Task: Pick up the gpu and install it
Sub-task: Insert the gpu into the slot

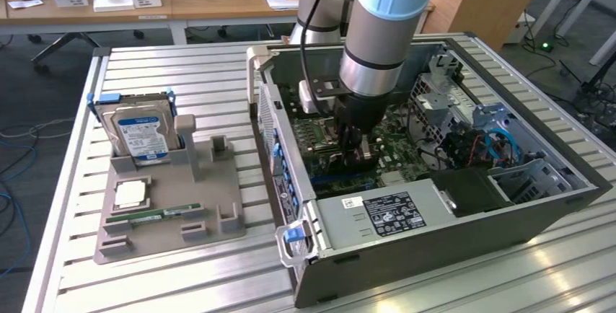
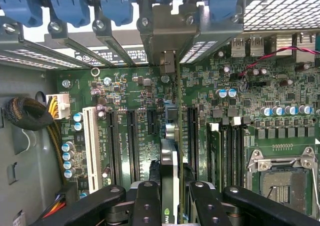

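My gripper (image 1: 354, 153) reaches down into the open computer case (image 1: 288, 140), just above the green motherboard (image 1: 394, 151). In the wrist view its black fingers (image 2: 147, 201) sit on either side of the gpu (image 2: 170, 156), which I see edge-on. The gripper (image 2: 172, 191) is shut on the card. The card stands upright over the motherboard (image 2: 125, 91), between the black expansion slots (image 2: 132, 141), with its silver end bracket (image 2: 167, 63) close to the rear slot openings. I cannot tell whether the card's edge touches a slot.
A grey parts tray (image 1: 216, 197) beside the case holds a silver hard drive (image 1: 143, 134), a processor (image 1: 130, 194) and a memory stick (image 1: 154, 214). Inside the case are the power supply (image 1: 380, 215), the drive cage (image 1: 539, 176), the open processor socket (image 2: 282, 181) and blue bracket latches (image 2: 70, 3).
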Controlling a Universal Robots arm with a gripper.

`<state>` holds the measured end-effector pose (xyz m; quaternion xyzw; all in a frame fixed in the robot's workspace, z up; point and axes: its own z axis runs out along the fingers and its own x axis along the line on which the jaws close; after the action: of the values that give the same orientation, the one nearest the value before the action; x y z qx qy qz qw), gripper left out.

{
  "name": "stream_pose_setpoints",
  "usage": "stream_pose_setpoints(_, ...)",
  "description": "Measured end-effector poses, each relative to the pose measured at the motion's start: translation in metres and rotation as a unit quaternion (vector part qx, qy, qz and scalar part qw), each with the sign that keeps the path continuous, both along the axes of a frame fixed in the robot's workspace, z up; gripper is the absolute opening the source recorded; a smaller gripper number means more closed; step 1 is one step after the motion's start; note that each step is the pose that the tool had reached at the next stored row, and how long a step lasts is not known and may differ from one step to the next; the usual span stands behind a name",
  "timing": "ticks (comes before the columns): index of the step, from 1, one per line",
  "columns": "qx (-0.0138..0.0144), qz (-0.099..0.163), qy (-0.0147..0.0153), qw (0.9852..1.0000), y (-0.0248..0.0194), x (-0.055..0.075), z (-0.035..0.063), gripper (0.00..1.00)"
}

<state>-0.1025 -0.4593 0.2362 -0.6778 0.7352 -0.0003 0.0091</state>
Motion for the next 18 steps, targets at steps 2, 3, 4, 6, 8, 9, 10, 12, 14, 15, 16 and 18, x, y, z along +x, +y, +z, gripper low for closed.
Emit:
stream_pose_setpoints(2,0.0,0.0,0.0,1.0,0.0,0.0,0.0,0.27)
stream_pose_setpoints(3,0.0,0.0,0.0,1.0,0.0,0.0,-0.0001,0.27)
stream_pose_setpoints(4,0.0001,0.0,0.0,1.0,0.0,0.0,-0.0001,0.27)
stream_pose_setpoints(6,0.0003,0.0,-0.0001,1.0,0.0001,0.0,-0.0004,0.27)
stream_pose_setpoints(8,0.0006,0.0,-0.0003,1.0,0.0001,-0.0001,-0.0011,0.27)
stream_pose_setpoints(9,0.0004,0.0,-0.0002,1.0,0.0001,-0.0001,-0.001,0.27)
stream_pose_setpoints(10,0.0003,0.0,-0.0001,1.0,0.0001,-0.0001,-0.0008,0.27)
stream_pose_setpoints(12,0.0001,0.0,-0.0001,1.0,0.0,-0.0001,-0.0007,0.27)
stream_pose_setpoints(14,0.0001,0.0,0.0,1.0,0.0,-0.0001,-0.0007,0.27)
stream_pose_setpoints(15,0.0001,0.0,-0.0001,1.0,0.0,-0.0001,-0.0007,0.27)
stream_pose_setpoints(16,0.0001,0.0,-0.0001,1.0,0.0,-0.0001,-0.0007,0.27)
stream_pose_setpoints(18,0.0,0.0,0.0006,1.0,0.0,-0.0004,-0.0006,0.27)
